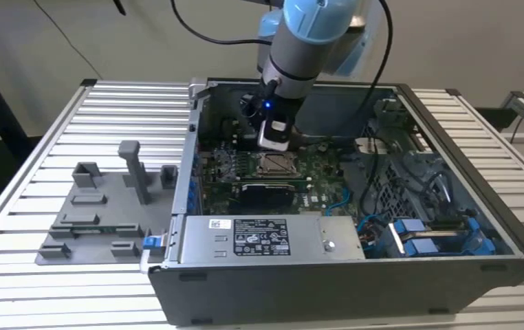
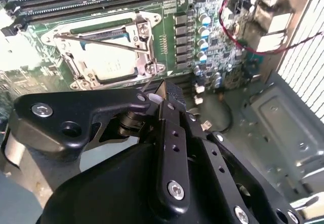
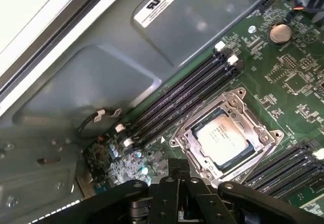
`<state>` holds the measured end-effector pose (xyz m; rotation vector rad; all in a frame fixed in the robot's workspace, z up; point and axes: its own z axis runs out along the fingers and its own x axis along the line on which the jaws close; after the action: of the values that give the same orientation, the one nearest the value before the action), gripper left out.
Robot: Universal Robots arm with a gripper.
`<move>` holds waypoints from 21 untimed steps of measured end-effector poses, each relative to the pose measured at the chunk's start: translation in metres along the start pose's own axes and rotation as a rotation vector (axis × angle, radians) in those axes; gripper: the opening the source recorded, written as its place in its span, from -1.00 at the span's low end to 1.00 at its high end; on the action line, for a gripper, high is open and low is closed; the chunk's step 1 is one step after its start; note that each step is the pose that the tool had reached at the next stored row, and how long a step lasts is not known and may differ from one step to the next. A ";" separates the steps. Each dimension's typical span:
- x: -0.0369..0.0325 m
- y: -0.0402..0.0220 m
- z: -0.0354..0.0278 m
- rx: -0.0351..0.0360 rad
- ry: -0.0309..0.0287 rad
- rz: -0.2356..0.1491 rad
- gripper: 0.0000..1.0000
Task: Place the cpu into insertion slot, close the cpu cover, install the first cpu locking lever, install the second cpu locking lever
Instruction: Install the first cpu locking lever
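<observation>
Chip point(image 3: 223, 139) lies flat in the socket point(image 3: 268, 133) on the green board point(image 3: 286, 82), with the metal cover point(image 3: 202, 115) down around it, so we judge the work has reached the locking levers. One thin lever point(image 2: 101, 42) slants across the chip in the second wrist view and looks unhooked. Our gripper point(image 1: 276, 142) hangs just above the socket; it is pressed together. Done well, we push only the lever's end, steering it under its hook, clear of the memory slots point(image 3: 177, 102).
</observation>
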<state>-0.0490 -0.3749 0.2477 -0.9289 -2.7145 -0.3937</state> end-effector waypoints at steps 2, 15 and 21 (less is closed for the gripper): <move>0.0000 0.0000 -0.0001 -0.0009 -0.0078 -0.022 -0.79; 0.0010 0.0013 0.0005 -0.0461 -0.1274 -0.137 -0.79; 0.0012 0.0014 0.0006 -0.0517 -0.1202 -0.148 -0.79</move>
<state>-0.0491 -0.3730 0.2477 -0.7903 -2.9065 -0.4521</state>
